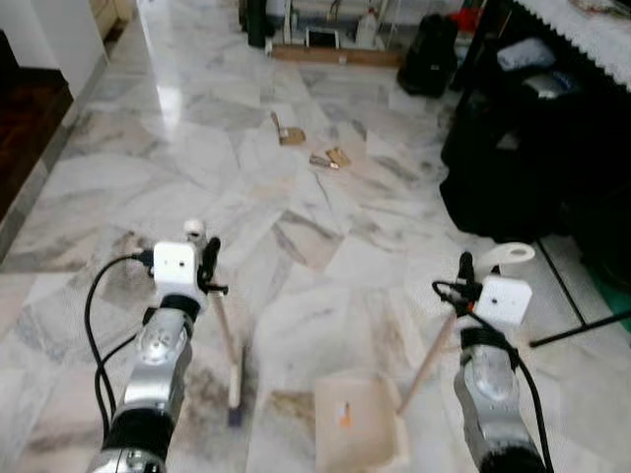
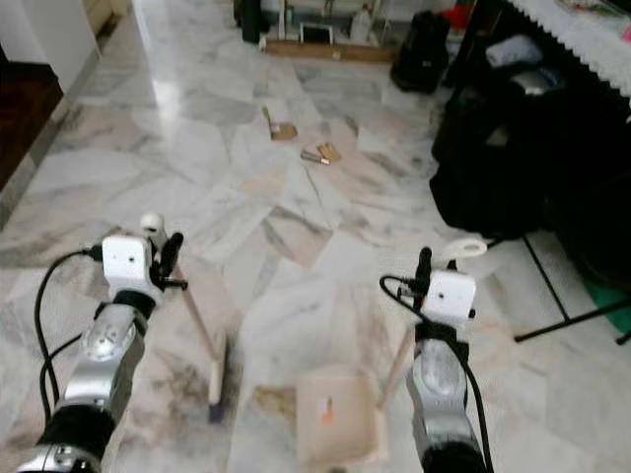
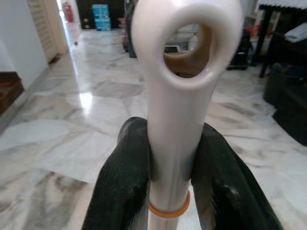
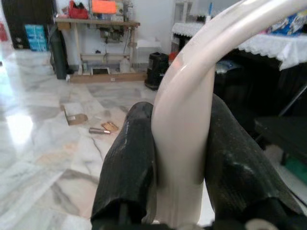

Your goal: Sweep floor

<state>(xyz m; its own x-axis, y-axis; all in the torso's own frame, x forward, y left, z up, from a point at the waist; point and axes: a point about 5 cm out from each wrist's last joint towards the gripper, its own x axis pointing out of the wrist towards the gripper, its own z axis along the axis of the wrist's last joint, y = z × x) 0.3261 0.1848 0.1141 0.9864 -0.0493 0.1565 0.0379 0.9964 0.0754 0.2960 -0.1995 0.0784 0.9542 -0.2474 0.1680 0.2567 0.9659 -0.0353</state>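
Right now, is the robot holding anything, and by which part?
Left gripper holds the broom near its handle's top; right gripper holds the dustpan near its handle's top.

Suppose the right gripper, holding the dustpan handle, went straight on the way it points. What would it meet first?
Probably bare marble floor, then the scraps of litter lying ahead of the right gripper. Depth is unclear, so this is a judgement.

The floor [image 1: 325, 197] is white marble with grey and brown streaks. The dustpan [image 1: 357, 422] is cream with an orange spot. The broom handle [image 3: 184, 96] is shiny white with an orange ring.
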